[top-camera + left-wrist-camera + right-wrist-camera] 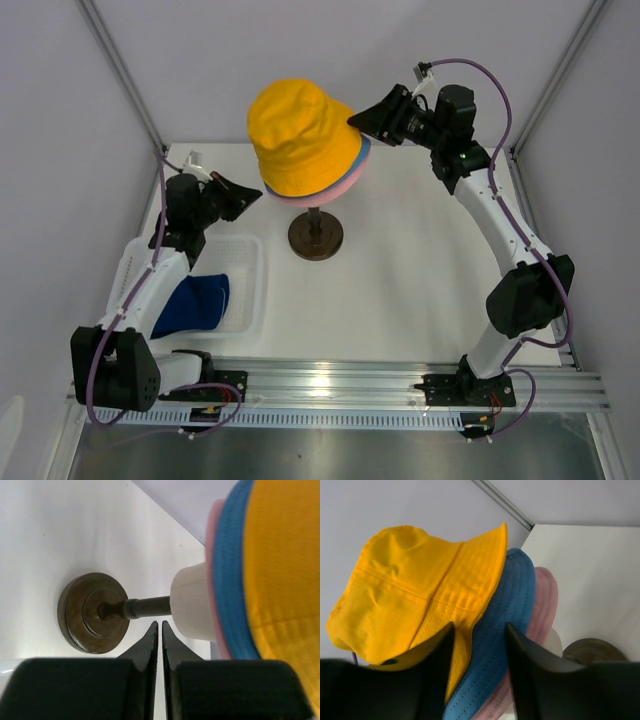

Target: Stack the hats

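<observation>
- From the top view, we saw the yellow hat sitting uppermost on the form, with the brim of the blue hat peeking out beneath it and the brim of the pink hat lowest of the three.
- The form's stem rose from a round brown base on the white table.
- The navy hat lay apart from the others, in the clear tray at the left, beside the left arm.
- The left gripper hung just left of the stack at brim level. The right gripper was at the yellow hat's right side.
- In the left wrist view, we saw the left fingers pressed together with only a thin slit between them and nothing in it.
- Beyond them the stem joined the base to the beige form, and the pink, blue and yellow brims lay layered over the form in that order.
- In the right wrist view, the right gripper's fingers stood clearly apart.
- The edge of the yellow brim dropped into the gap between them, with the blue brim just behind it and the pink one further back.
- We saw no pinch on the fabric, and we could not tell whether either finger touched it.
</observation>
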